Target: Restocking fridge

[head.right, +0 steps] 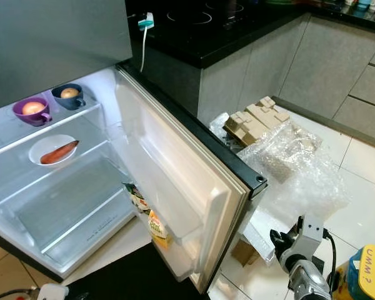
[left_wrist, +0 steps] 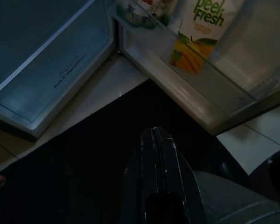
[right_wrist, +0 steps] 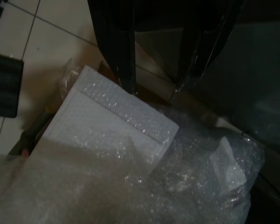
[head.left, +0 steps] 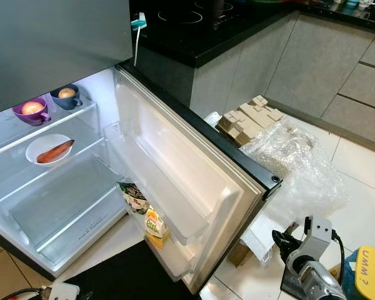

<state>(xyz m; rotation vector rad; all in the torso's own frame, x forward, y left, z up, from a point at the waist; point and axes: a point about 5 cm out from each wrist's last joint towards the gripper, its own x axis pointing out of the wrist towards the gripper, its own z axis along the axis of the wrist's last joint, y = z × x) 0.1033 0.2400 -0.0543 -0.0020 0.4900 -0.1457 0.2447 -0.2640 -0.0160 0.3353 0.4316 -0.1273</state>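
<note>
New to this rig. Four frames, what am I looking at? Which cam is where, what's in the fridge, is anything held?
It is a humanoid robot standing at an open fridge. The two wide pictures come from the stereo camera on its head, looking down; the two dark ones come from cameras on its wrists, looking along the fingers.

Inside, the top shelf holds a purple cup and a blue cup, each with a round food item in it. The shelf below has a white plate with a sweet potato. A juice carton stands in the door's lower bin.

The left gripper hangs shut above a dark mat, empty. The right gripper is open over bubble wrap on the floor. Nothing is held.
</note>
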